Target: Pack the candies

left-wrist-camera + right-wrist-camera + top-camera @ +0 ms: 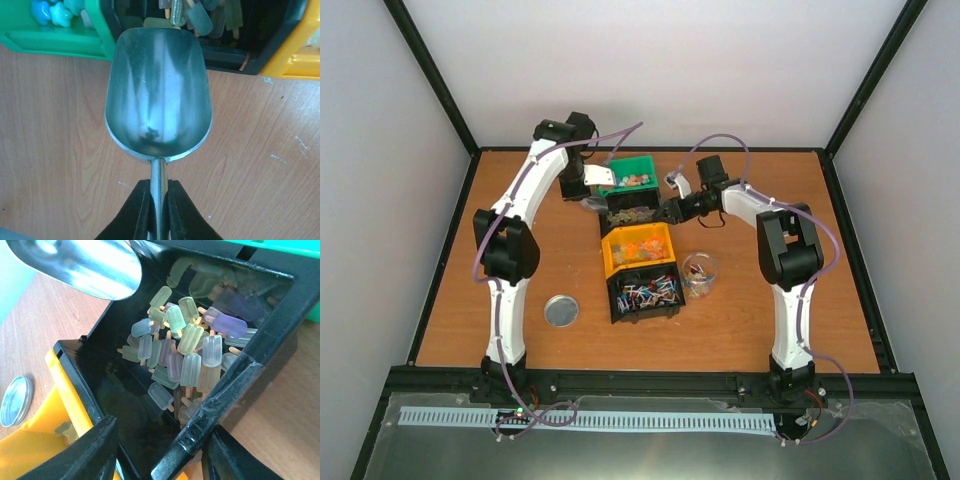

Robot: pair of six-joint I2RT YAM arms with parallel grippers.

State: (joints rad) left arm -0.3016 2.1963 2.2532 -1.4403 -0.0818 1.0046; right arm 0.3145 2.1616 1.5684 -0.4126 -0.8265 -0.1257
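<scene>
Four bins [610, 250] are lined up down the middle of a wooden table [740, 320], all holding candies [185, 360], with a clear jar [699, 272] of sweets just beside the nearest bin and a round lid [561, 310] lying apart to the left. An empty metal scoop [157, 95] is clamped by its handle in the left gripper [159, 187] and held at the edge of the green and black bins. The right gripper [160, 440] is set astride the side wall of that black bin [270, 325], its jaws apart with a gap on one side, and pale lolly-shaped candies are heaped inside it.
</scene>
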